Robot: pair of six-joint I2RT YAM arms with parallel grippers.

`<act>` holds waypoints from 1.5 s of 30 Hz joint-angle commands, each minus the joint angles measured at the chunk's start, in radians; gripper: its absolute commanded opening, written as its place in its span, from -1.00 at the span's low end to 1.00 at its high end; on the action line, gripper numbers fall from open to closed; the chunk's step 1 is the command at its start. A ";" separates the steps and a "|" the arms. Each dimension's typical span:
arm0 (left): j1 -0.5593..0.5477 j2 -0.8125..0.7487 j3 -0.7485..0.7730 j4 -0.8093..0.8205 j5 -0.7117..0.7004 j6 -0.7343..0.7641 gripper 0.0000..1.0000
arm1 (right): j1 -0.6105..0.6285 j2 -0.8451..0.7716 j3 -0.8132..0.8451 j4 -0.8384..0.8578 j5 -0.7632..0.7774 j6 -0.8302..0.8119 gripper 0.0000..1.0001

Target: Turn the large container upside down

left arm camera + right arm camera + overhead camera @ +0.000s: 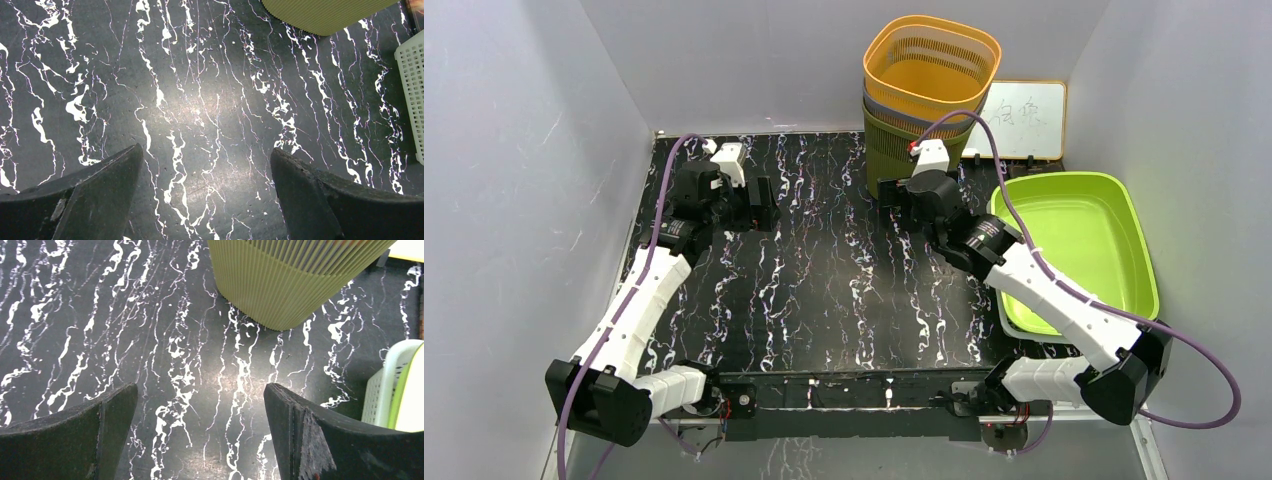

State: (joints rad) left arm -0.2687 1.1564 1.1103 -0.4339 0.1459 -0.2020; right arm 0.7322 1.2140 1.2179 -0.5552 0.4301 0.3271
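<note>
High rear overhead view across the whole table (824, 300); both wrist views close, facing down (onto that same table).

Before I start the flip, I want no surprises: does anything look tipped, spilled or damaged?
Nothing stands out. The stacked bins stand upright at the back, and the green tub sits open side up on the right.

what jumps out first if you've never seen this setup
The orange basket stacked on an olive ribbed bin at the table's far edge catches the eye first, then the big lime green tub on the right. The left gripper and right gripper hover open over the black marbled table, holding nothing.
</note>
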 commanded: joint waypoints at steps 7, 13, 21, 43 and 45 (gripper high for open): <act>-0.004 -0.012 0.003 -0.011 -0.001 0.008 0.97 | 0.000 -0.078 -0.032 0.116 0.045 -0.032 0.96; -0.003 -0.009 0.015 -0.027 -0.010 0.037 0.97 | -0.001 -0.144 -0.068 0.189 0.057 -0.085 0.95; -0.003 0.000 0.045 -0.042 0.009 0.053 0.97 | 0.000 0.085 0.370 -0.071 0.158 -0.050 0.57; -0.003 0.016 0.076 -0.124 0.117 0.159 0.97 | -0.388 0.495 1.072 -0.257 0.082 0.002 0.31; -0.003 0.013 0.074 -0.129 0.116 0.172 0.97 | -0.431 0.505 1.071 -0.252 0.028 0.017 0.30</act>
State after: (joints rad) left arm -0.2687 1.1858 1.1801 -0.5411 0.2344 -0.0612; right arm 0.3714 1.7061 2.2425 -0.7704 0.6041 0.2985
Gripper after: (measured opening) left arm 0.983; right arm 0.657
